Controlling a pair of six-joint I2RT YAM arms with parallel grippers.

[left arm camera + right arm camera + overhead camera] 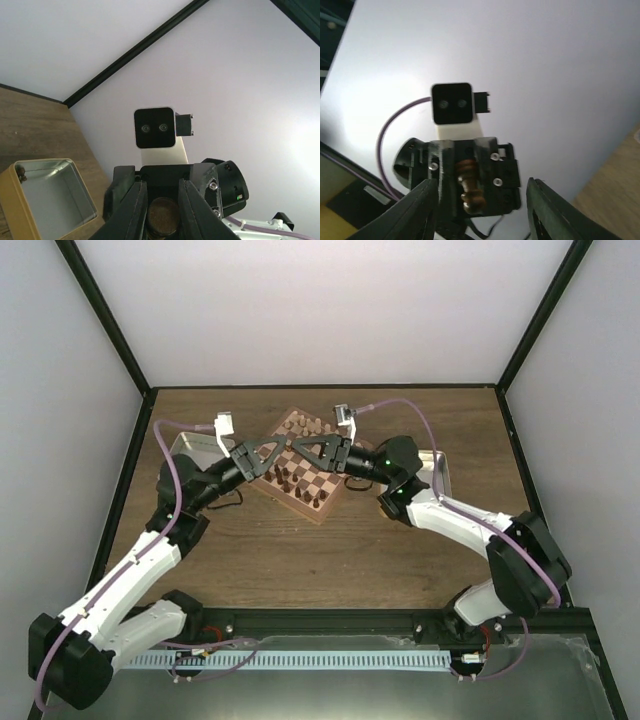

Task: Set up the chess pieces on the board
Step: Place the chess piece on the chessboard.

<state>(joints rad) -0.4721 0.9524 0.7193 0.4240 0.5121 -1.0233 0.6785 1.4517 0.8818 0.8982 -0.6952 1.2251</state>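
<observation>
Mid-frame above the board (312, 508), a chess piece (470, 186) is pinched in the left gripper (162, 210), faced closely by the half-open right gripper (482, 184).

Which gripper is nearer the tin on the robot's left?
Left. The left gripper sits at the board's left corner, just right of that tin; the right gripper faces it from farther right, over the board.

The wooden chessboard (325, 483) lies flat on the tabletop (400, 560), turned corner-on, its light and dark squares framed by a tan border. Tiny dark brown chess pieces (297, 480) stand on its near-left squares, with light ones near the far corner. One turned dark brown piece (470, 187) sits pinched in the left tool (262, 456) above the board.
</observation>
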